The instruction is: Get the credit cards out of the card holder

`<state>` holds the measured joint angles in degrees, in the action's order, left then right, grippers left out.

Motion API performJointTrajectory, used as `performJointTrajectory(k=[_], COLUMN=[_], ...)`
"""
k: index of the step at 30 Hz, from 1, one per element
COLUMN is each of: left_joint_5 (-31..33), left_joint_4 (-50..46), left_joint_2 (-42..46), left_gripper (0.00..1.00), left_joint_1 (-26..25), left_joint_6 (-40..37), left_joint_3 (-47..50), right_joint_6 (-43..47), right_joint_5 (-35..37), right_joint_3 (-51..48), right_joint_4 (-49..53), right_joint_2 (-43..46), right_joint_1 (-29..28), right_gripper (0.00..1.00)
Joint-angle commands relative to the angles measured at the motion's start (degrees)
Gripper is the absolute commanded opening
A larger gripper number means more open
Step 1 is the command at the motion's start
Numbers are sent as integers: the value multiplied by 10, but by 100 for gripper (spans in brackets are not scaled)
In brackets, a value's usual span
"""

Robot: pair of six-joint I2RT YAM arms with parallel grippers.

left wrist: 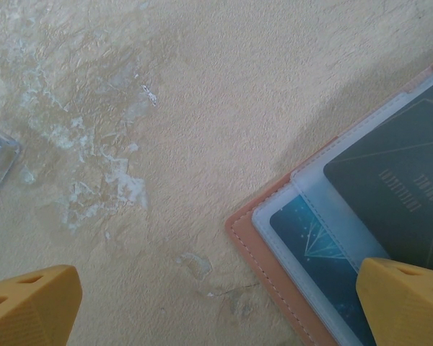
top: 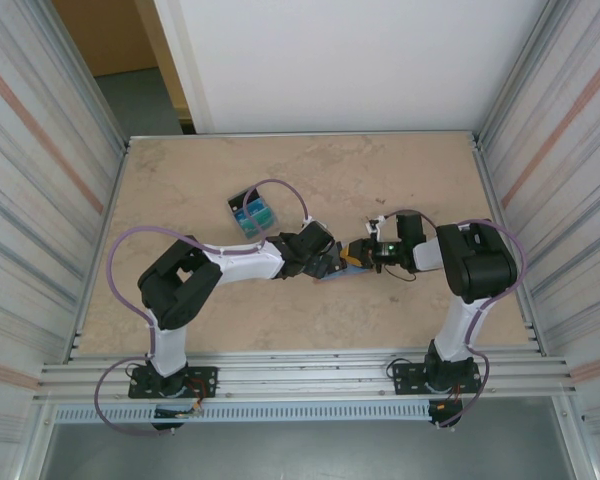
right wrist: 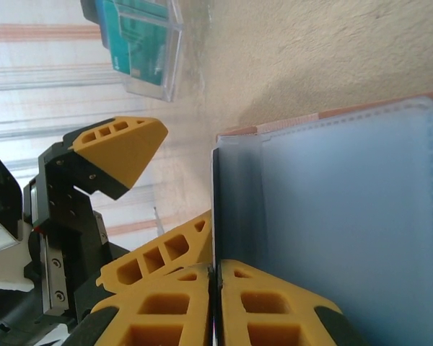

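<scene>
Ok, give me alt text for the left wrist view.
An open salmon-pink card holder lies at the lower right on a tan table, its clear pockets holding a blue card, a dark card held above them. The left pincer stands open, one yellow fingertip over the holder, the other over bare table.

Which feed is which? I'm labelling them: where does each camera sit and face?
Top external: high behind the bases, looking down on the table; both arms show, left hand and right hand close together over the card holder.
Left wrist: looks down at the table and the open card holder; its own fingertips stand wide apart.
Right wrist: looks low across the table along the card holder; its hand is shut on a dark card, left hand beyond.
Shared: all three see the card holder.
</scene>
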<state>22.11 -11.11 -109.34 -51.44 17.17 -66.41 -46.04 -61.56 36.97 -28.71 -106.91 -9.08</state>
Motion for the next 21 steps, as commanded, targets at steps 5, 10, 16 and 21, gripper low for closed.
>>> performJointTrajectory(k=[5,10,16,21], left_joint_5=[8,8,8,11], left_joint_4=[-45,-47,-52,-58], left_joint_2=[-8,5,26,52], left_gripper=[99,99,99,99], left_joint_1=[3,3,3,2], left_joint_6=[-7,-8,-9,-5], left_joint_3=[9,12,14,16], right_joint_6=[14,88,159,189], right_joint_5=[-9,35,77,103], right_joint_3=[-13,-3,16,19], right_joint_4=[11,124,243,294], right_joint_2=[18,48,92,137], right_joint_1=[20,31,49,57], right_gripper=[5,2,2,2])
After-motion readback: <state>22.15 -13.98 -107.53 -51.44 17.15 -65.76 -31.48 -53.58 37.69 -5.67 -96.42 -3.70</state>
